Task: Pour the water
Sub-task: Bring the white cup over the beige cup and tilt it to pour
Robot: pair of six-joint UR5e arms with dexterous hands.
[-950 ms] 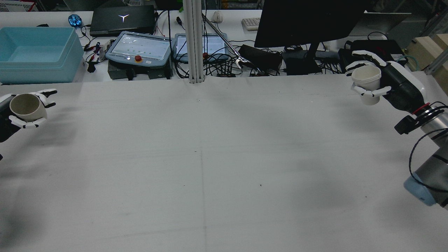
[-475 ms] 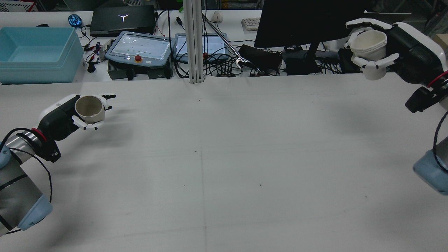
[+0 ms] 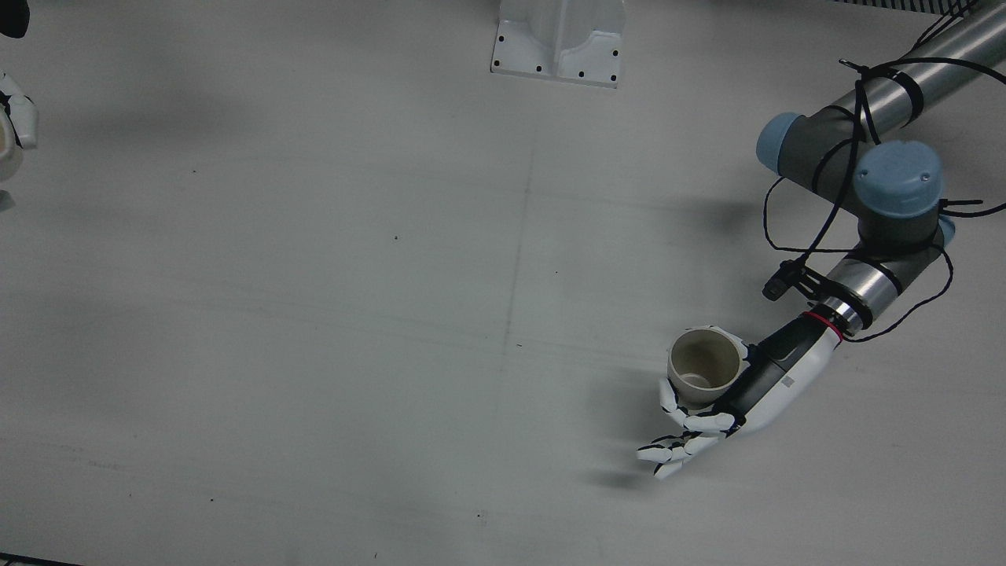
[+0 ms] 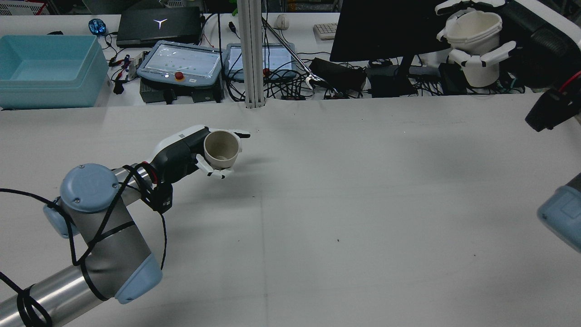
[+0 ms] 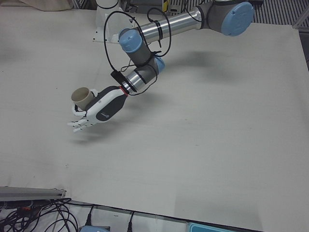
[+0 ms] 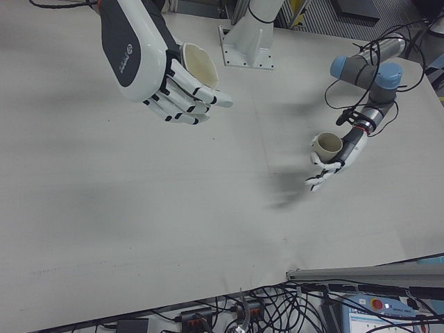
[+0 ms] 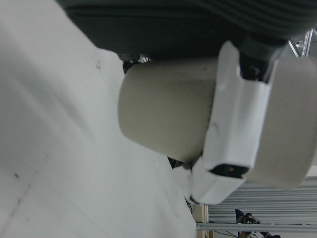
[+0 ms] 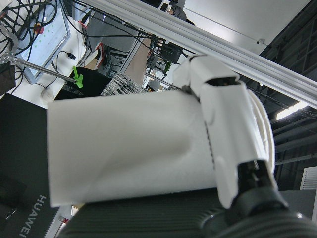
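Left hand (image 4: 213,152) clasps the beige cup (image 4: 221,148) low mid-worktop; right hand (image 4: 476,41) grips the white cup (image 4: 474,34) high, seemingly far right.

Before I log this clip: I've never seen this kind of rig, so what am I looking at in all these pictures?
Two robot arms work over a white table, each ending in a many-fingered hand. The left hand holds a beige cup upright just above the table. The right hand holds a white cup raised high. Nothing else lies on the work surface. One camera looks from behind the arms, three face them from the opposite side, and one rides on each hand, showing its cup close up and sideways. Monitors, cables and a blue bin sit beyond the table.
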